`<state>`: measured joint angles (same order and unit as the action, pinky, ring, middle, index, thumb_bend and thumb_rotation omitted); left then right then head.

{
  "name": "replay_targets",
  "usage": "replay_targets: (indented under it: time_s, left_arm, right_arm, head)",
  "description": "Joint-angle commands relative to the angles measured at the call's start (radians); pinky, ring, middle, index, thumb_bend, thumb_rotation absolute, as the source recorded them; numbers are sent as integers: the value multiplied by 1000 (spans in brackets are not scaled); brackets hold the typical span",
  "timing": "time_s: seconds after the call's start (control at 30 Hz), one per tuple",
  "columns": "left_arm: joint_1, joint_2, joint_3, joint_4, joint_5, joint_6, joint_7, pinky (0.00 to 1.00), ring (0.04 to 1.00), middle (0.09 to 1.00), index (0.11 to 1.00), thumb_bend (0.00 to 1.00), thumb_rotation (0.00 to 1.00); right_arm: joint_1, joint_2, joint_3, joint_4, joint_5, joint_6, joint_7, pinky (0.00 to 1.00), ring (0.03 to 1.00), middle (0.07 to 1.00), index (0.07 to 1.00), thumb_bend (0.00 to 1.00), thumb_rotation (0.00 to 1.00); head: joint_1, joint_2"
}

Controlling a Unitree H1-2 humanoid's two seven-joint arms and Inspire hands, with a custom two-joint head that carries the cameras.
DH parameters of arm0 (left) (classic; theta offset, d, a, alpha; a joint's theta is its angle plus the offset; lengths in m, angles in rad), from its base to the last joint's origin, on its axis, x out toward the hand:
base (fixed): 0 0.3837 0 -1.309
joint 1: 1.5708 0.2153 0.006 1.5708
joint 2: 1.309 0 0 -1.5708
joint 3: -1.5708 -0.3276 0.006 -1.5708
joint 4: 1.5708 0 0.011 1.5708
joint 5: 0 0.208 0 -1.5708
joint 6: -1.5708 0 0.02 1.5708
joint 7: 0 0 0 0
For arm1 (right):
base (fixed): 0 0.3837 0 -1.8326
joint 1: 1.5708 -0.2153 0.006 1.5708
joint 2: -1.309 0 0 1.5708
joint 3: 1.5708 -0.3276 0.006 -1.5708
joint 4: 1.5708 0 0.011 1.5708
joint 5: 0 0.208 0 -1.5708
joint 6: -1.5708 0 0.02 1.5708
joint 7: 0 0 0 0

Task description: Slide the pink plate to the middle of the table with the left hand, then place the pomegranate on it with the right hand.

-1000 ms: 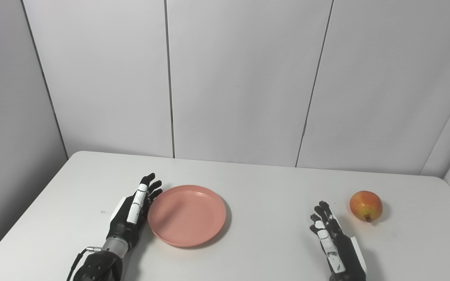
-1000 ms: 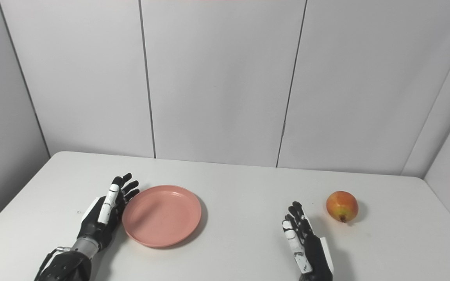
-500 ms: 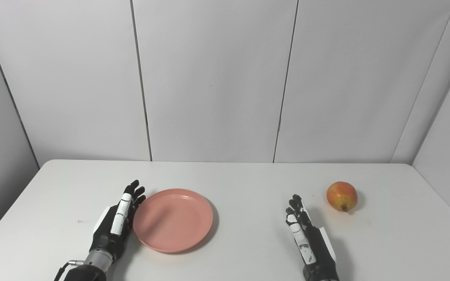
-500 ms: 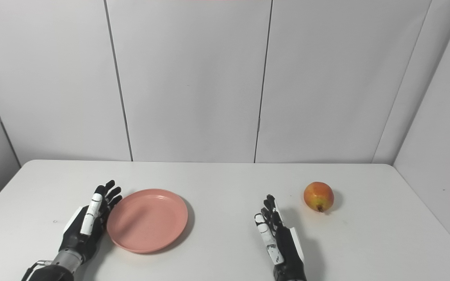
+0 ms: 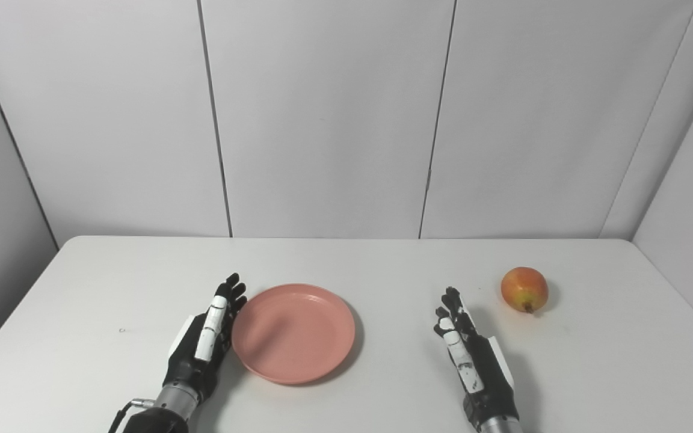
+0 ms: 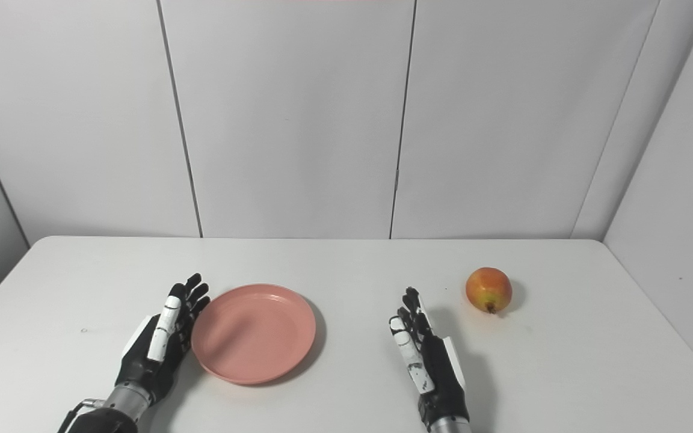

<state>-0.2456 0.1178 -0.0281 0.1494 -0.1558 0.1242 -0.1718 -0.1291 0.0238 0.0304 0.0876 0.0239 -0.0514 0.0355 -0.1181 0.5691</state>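
A pink plate lay on the white counter. The left hand stood edge-on against its left rim, fingers straight, holding nothing. The right hand, equally flat and empty, rested right of the plate, the pomegranate farther right.

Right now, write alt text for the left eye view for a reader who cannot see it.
A robot's open left hand rests against the left edge of an empty pink plate on a white table. The open right hand lies flat to the plate's right, short of a pomegranate at the far right.
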Motion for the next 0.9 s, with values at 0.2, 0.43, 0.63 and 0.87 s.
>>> replay_targets:
  time_s: [0.2, 0.43, 0.63, 0.87]
  left_arm:
    - [6, -34, -22, -52, 18, -29, -9, 992, 1000, 1000, 1000, 563, 1000]
    - [20, -35, -42, -45, 18, -68, -31, 998, 1000, 1000, 1000, 581, 1000]
    - [27, -37, -48, -41, 2, -76, -50, 1000, 1000, 1000, 1000, 611, 1000]
    - [32, -45, -43, -34, -35, -91, -77, 1000, 1000, 1000, 1000, 614, 1000]
  right_arm:
    - [-8, -5, 1, -3, 18, -22, 15, 947, 960, 985, 985, 602, 857]
    - [-3, -7, 7, -13, 13, -4, 12, 959, 967, 987, 989, 609, 873]
    - [-1, -14, 13, -17, 10, -2, 13, 965, 973, 994, 998, 607, 883]
    - [-2, -13, 12, -14, 13, -4, 9, 961, 968, 989, 993, 609, 877]
  head:
    - [2, 3]
    - [-5, 0]
    - [-4, 3]
    - [-5, 4]
